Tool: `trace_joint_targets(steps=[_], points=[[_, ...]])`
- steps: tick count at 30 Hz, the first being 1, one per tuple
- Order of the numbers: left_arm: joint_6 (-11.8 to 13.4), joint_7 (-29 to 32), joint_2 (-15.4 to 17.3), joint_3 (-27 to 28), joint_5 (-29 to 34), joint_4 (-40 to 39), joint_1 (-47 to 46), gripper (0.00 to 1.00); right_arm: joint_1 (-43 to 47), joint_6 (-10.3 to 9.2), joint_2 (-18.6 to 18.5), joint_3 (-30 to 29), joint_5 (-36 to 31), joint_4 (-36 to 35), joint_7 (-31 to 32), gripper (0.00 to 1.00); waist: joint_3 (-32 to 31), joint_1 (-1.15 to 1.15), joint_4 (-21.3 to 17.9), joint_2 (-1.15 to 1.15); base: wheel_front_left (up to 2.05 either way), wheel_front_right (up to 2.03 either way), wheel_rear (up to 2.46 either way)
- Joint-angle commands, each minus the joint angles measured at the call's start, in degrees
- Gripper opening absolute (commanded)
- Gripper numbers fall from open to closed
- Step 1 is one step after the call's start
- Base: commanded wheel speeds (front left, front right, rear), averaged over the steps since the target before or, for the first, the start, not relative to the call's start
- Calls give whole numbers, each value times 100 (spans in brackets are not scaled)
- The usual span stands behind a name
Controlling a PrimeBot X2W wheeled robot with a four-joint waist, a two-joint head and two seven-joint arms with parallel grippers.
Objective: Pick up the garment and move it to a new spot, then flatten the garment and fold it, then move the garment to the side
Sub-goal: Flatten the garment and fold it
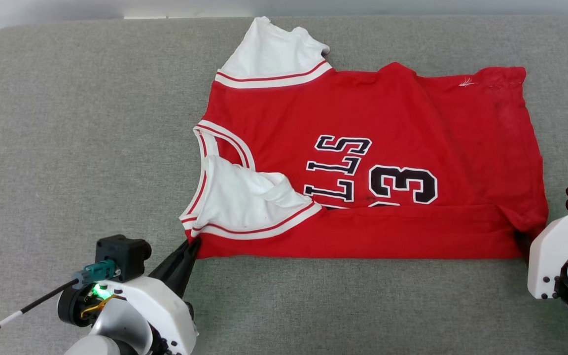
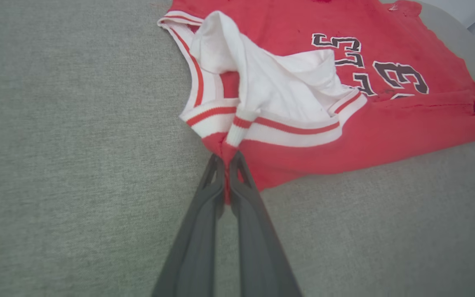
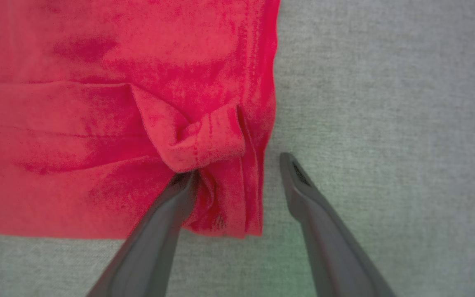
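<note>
On the grey fabric tabletop (image 1: 67, 123), the red jersey (image 1: 372, 118) lies spread sideways in front of the robot, collar end to its left and hem end to its right. "BULLS" and the number are partly covered.

- Near long edge: a folded band (image 1: 363, 234) is turned up over the lower lettering. The crease looks fairly straight in the head view.
- Left claw (image 1: 191, 245): jaws pinched together on the near-left corner of the jersey, just below the striped trim. Red cloth shows between the tips in the left wrist view.
- Right claw (image 3: 237, 165): jaws spread wide, holding nothing. One finger (image 3: 167, 214) noses into the bunched corner (image 3: 204, 140) at the hem end; the other finger (image 3: 316, 206) stands over bare tabletop just beside the cloth edge.
- Near sleeve (image 1: 244, 197): white, crumpled, flopped onto the chest.

Judgement: the step in hand is the fold, with the first lengthwise turn laid but untidy at the right.

To do it well:
- Draw the right finger out low and straight so the knot of cloth is not dragged further.
- Re-grip that corner and tension it gently against the left pinch to take out the pucker.
- Keep both corners level.
- Flatten the sleeve inward before the next turn, or it will bulge the stack.
</note>
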Motion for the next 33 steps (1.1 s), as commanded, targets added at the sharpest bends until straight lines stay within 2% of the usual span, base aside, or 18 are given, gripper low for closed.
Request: trace_joint_targets(steps=[1, 2, 7, 12, 22, 28, 33], points=[[-29, -5, 37, -12, 23, 65, -65, 0, 164, 1, 125, 188, 53, 397, 87, 16, 0, 0, 6, 0, 0, 0, 0], [-46, -24, 34, -12, 12, 99, -57, 0, 168, 1, 126, 205, 71, 431, 62, 0, -13, 0, 6, 0, 0, 0, 0], [-119, -75, 15, -20, -115, 285, 130, 0, 183, -3, 57, 32, 61, 439, -70, 0, -258, 0, -32, 0, 0, 0, 0], [-95, -108, 118, -8, -179, 358, 375, 0, 300, -3, -130, 22, 197, 96, -39, 0, -638, 0, -91, 0, 0, 0, 0], [110, 53, 551, -79, -324, 28, 1329, 0, 1394, -5, -400, -329, 427, -1111, 699, 0, -1091, 0, -195, 0, 0, 0, 0], [95, 151, 623, -219, -467, -104, 1770, 0, 2051, -4, -93, -526, 543, -1612, 995, 0, -1113, 0, -211, 0, 0, 0, 0], [22, 86, 486, -357, -407, 157, 1728, 0, 2131, -4, 33, -477, 497, -1514, 922, 0, -1107, 0, -235, 0, 0, 0, 0]])
